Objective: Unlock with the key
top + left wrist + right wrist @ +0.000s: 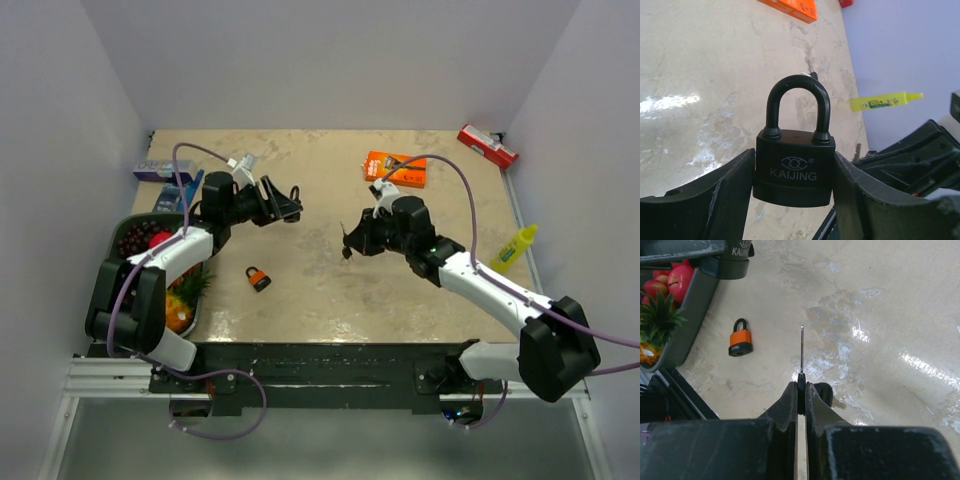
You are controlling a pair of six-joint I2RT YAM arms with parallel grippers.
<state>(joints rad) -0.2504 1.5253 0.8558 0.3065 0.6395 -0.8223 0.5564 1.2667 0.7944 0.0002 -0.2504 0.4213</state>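
My left gripper [288, 208] is shut on a black "KAIJING" padlock [794, 170], gripping its body on both sides above the table, with the closed shackle pointing away from the wrist. My right gripper [348, 241] is shut on the black head of a key [801, 347]; the thin blade points forward toward the left gripper. A second key [829, 393] hangs behind the fingers. A gap of bare table separates the two grippers. The black padlock also shows at the top left of the right wrist view [737, 260]. The keyhole is hidden.
A small orange padlock [259, 278] lies on the table in front of the left arm. A dark fruit tray [108, 272] stands at the left edge. An orange box [397, 168], a red pack [487, 146], a yellow bottle [513, 250] and a blue box [160, 170] lie around the edges.
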